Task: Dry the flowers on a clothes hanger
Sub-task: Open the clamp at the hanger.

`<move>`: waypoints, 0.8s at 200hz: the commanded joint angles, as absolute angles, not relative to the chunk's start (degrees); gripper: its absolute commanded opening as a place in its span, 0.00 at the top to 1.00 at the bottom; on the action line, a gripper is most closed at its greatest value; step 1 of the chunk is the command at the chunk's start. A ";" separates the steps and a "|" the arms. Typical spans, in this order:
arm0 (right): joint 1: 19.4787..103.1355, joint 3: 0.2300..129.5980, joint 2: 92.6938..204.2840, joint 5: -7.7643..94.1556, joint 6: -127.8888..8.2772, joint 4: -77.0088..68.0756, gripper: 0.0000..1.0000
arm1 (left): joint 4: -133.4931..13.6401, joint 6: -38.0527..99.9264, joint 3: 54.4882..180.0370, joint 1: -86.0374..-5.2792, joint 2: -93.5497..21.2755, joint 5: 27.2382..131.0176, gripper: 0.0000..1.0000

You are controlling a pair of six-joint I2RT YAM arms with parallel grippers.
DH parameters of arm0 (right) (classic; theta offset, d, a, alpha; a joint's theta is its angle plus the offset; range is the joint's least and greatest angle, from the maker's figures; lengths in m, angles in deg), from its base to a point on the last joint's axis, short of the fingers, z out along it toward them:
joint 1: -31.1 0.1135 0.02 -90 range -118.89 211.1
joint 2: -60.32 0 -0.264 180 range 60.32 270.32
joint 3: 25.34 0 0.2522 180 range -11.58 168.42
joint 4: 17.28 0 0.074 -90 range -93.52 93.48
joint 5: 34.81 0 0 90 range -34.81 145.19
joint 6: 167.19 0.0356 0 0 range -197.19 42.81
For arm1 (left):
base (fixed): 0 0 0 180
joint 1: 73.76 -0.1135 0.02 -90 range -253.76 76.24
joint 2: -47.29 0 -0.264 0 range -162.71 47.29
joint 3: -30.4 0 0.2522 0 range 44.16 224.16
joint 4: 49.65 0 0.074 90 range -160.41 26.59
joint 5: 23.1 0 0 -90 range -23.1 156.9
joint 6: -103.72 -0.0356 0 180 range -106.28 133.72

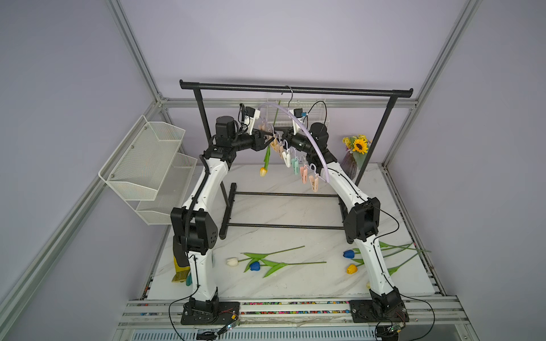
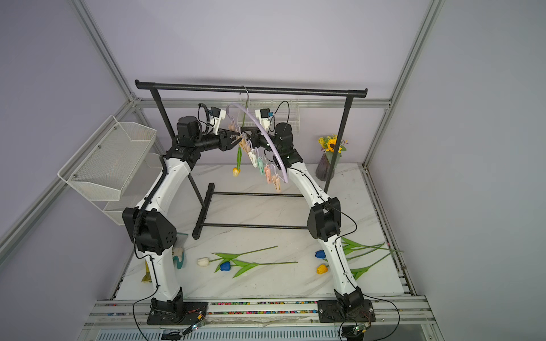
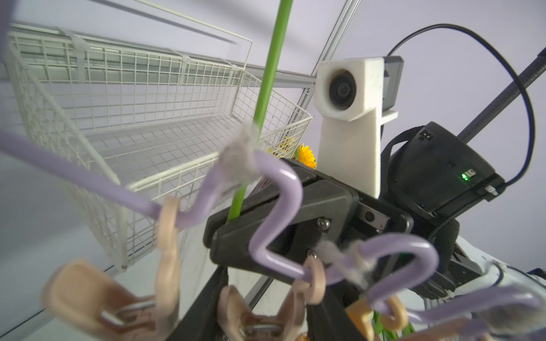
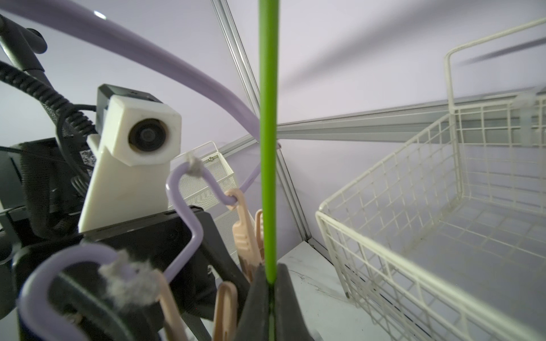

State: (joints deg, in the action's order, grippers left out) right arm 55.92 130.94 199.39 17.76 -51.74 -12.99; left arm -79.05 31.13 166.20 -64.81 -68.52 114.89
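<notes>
The lilac clothes hanger (image 1: pixel 310 142) (image 2: pixel 272 145) hangs tilted by its wire hook from the black rack bar, with a row of pastel clothespins under it. My right gripper (image 4: pixel 271 285) (image 1: pixel 282 136) is shut on the green stem of one of the flowers, a tulip (image 1: pixel 267 153) whose yellow-orange head (image 2: pixel 236 171) points down. My left gripper (image 3: pixel 270 298) (image 1: pixel 270 140) faces it, its fingers closing on both wings of a peach clothespin (image 3: pixel 236 307) at the hanger's raised end. A white tulip (image 1: pixel 232 261), two blue and one yellow lie on the table.
The black garment rack (image 1: pixel 295 88) stands over the marble table (image 1: pixel 295 212). A white wire basket (image 3: pixel 133 124) hangs on the back wall, close behind both grippers. A mesh shelf (image 1: pixel 147 159) is at the left, and a sunflower bouquet (image 1: pixel 358 145) in a purple vase at the right.
</notes>
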 commanded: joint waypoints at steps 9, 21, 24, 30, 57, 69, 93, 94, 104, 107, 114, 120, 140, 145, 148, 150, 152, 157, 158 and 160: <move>56.25 128.84 195.89 17.72 -52.63 -13.89 1.00 | -77.82 31.09 168.96 -64.62 -66.99 115.50 0.61; 56.29 127.48 195.01 18.17 -52.82 -14.19 1.00 | -77.74 31.30 169.09 -64.62 -66.96 115.64 0.63; 56.25 127.14 194.76 18.26 -52.80 -14.30 1.00 | -77.78 31.34 169.20 -64.62 -66.90 115.72 0.63; 56.26 126.31 194.22 18.47 -52.81 -14.56 1.00 | -77.70 31.41 169.23 -64.62 -66.81 115.69 0.64; 56.15 122.64 192.00 19.77 -52.55 -15.59 1.00 | -77.44 31.92 169.31 -64.53 -66.61 115.68 0.68; 55.85 120.66 190.95 20.63 -52.14 -16.11 1.00 | -77.27 32.17 169.33 -64.45 -66.47 115.69 0.70; 55.45 117.06 188.68 22.74 -51.46 -16.44 1.00 | -77.04 32.52 169.32 -64.35 -66.39 115.55 0.73; 55.41 116.95 188.53 22.84 -51.45 -16.48 1.00 | -77.08 32.57 169.32 -64.35 -66.37 115.52 0.73; 55.19 114.99 187.46 23.79 -51.22 -16.76 1.00 | -76.71 33.02 169.26 -64.27 -66.37 115.54 0.74; 55.18 114.35 187.09 24.12 -51.10 -16.86 1.00 | -76.60 33.18 169.23 -64.22 -66.35 115.57 0.74; 55.11 112.75 186.23 24.70 -51.00 -17.29 1.00 | -76.25 33.56 169.23 -64.18 -66.35 115.50 0.75; 55.06 111.31 185.38 24.99 -50.85 -17.89 1.00 | -75.93 33.95 169.23 -64.05 -66.35 115.50 0.76; 55.00 105.91 182.98 26.51 -49.89 -20.53 1.00 | -75.09 34.67 169.25 -63.74 -66.38 115.55 0.77; 54.97 104.55 182.46 27.07 -49.62 -21.15 1.00 | -74.95 34.71 169.25 -63.66 -66.35 115.47 0.77; 55.01 103.74 182.14 27.30 -49.45 -21.58 1.00 | -74.89 34.77 169.23 -63.57 -66.36 115.42 0.77; 54.99 103.17 181.88 27.46 -49.32 -22.01 1.00 | -74.85 34.80 169.23 -63.56 -66.33 115.42 0.77; 54.96 102.63 181.68 27.54 -49.22 -22.40 1.00 | -74.77 34.85 169.27 -63.52 -66.35 115.37 0.77; 54.99 101.18 181.06 28.05 -48.88 -23.36 1.00 | -74.62 35.05 169.35 -63.48 -66.48 115.37 0.78; 54.96 100.87 180.90 28.13 -48.84 -23.59 1.00 | -74.55 35.10 169.38 -63.47 -66.50 115.35 0.78; 54.95 100.23 180.67 28.35 -48.70 -23.98 1.00 | -74.46 35.19 169.33 -63.43 -66.52 115.33 0.78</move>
